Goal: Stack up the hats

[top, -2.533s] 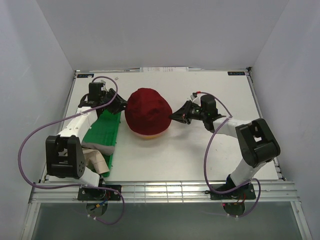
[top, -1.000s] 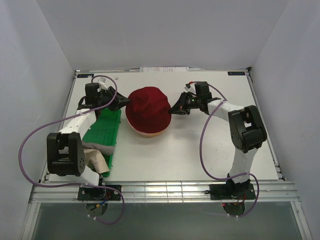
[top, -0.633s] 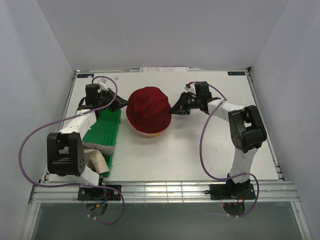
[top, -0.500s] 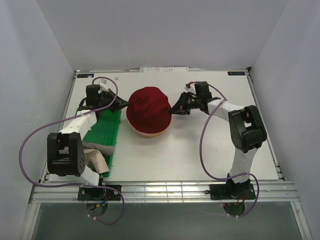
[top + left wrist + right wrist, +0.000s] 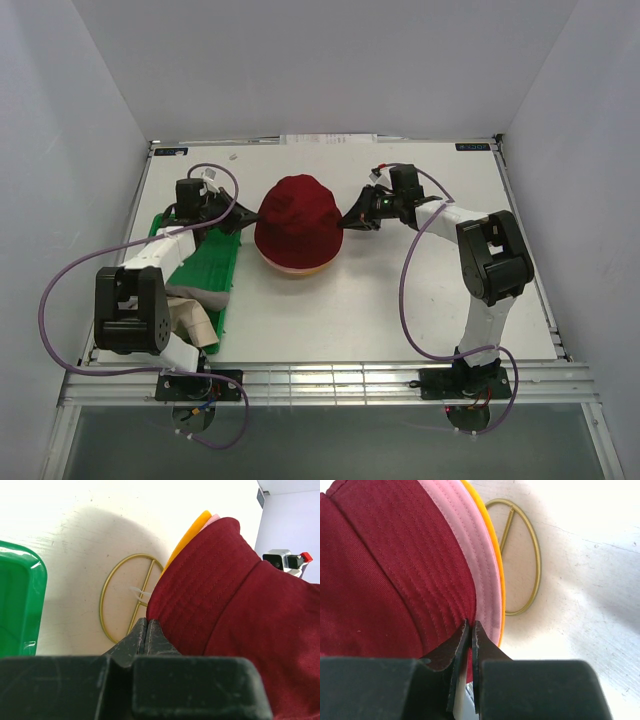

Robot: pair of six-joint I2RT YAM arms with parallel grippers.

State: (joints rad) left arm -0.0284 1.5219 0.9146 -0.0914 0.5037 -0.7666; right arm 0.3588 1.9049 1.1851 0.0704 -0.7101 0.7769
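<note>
The dark red hat [image 5: 297, 218] sits on top of a pale pink hat [image 5: 481, 575] and a yellow-orange hat [image 5: 296, 270] at the table's middle. My right gripper [image 5: 471, 625] is shut on the dark red hat's brim [image 5: 420, 580] at its right side [image 5: 346, 222]. My left gripper [image 5: 147, 621] is shut, its tips touching the brim's left edge [image 5: 200, 595]; no fabric shows between its jaws. A gold wire ring [image 5: 107, 605] lies under the stack. A beige hat [image 5: 195, 320] and grey fabric [image 5: 190, 292] lie at the near left.
A green tray [image 5: 205, 262] lies left of the stack, under my left arm. White walls close in the table on three sides. The gold ring [image 5: 535, 555] also pokes out on the stack's right side.
My left gripper has shut and stayed about where it was, up against the dark red hat's brim. The hat stack has stayed in about the same place. The right gripper keeps its grip.
</note>
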